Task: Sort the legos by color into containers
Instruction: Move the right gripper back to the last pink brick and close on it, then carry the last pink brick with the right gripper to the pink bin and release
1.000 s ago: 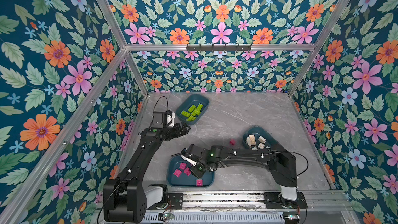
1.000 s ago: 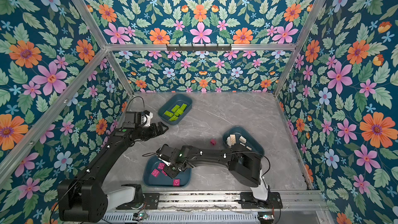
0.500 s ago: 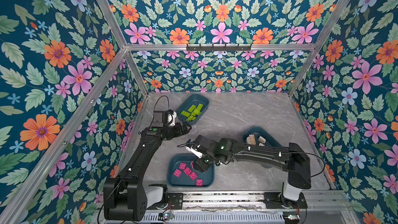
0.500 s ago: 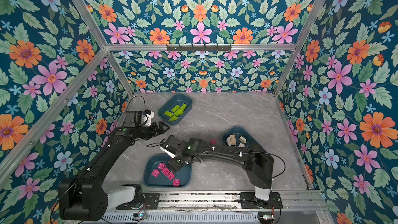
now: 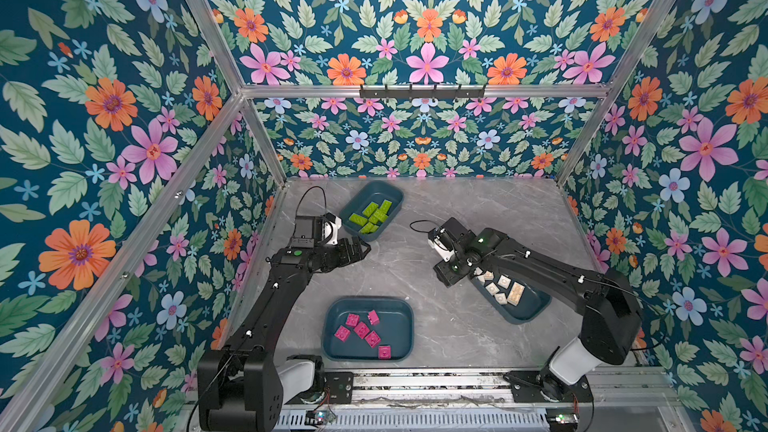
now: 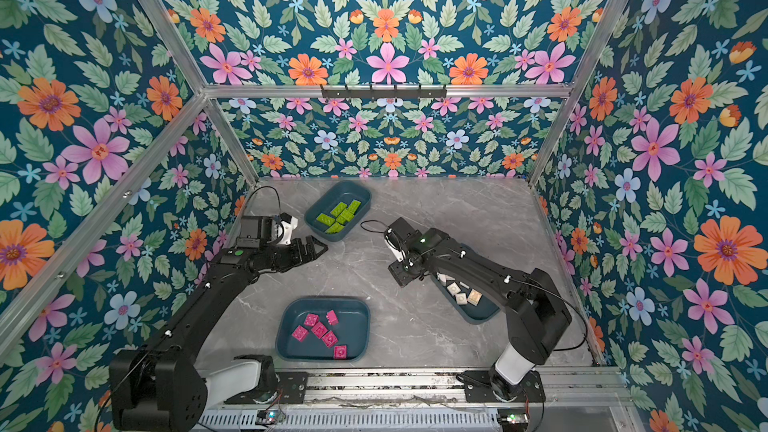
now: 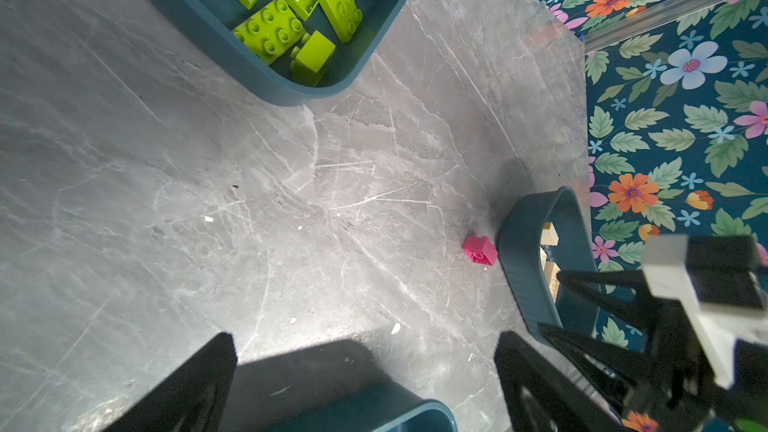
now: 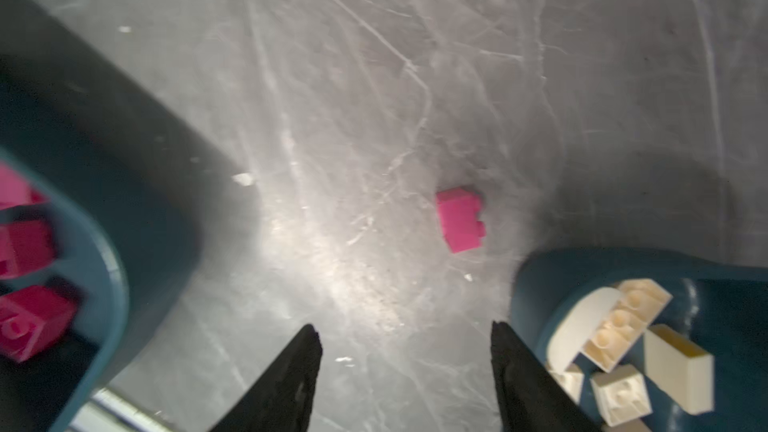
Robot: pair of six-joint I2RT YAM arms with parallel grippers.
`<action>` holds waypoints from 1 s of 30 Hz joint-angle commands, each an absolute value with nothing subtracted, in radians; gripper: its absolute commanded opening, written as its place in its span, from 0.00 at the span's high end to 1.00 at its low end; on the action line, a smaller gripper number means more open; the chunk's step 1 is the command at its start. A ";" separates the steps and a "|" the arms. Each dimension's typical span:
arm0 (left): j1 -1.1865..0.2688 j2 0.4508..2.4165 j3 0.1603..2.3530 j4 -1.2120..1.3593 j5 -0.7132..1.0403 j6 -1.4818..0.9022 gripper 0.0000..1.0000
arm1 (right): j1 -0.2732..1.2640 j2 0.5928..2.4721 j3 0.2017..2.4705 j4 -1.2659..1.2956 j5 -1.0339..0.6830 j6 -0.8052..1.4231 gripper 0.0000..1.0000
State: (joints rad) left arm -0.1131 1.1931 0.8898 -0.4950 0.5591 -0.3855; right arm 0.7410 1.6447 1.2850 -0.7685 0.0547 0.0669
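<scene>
While the left claw (image 5: pixel 360 249) and right claw (image 8: pixel 403 328) hang with jaws apart and empty, a loose pink brick (image 8: pixel 460 220) lies on the surface (image 5: pixel 478 201) just beside the white-brick bin (image 5: pixel 530 311) at four o'clock. The green-brick bin (image 5: pixel 380 193) sits at eleven o'clock and the pink-brick bin (image 5: pixel 395 322) at seven, each holding its colour.

pink brick (image 8: pixel 460 220): blurred | white-brick bin (image 5: pixel 533 306): partly under right arm (image 5: pixel 540 265)

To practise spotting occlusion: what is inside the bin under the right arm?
Cream bricks only. In both top views the right arm covers one end of the bin, hiding that part.
</scene>
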 commanded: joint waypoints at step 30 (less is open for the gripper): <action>-0.112 1.188 0.874 -0.526 0.554 -0.342 0.00 | 0.700 1.970 1.349 -0.697 0.118 -0.107 0.71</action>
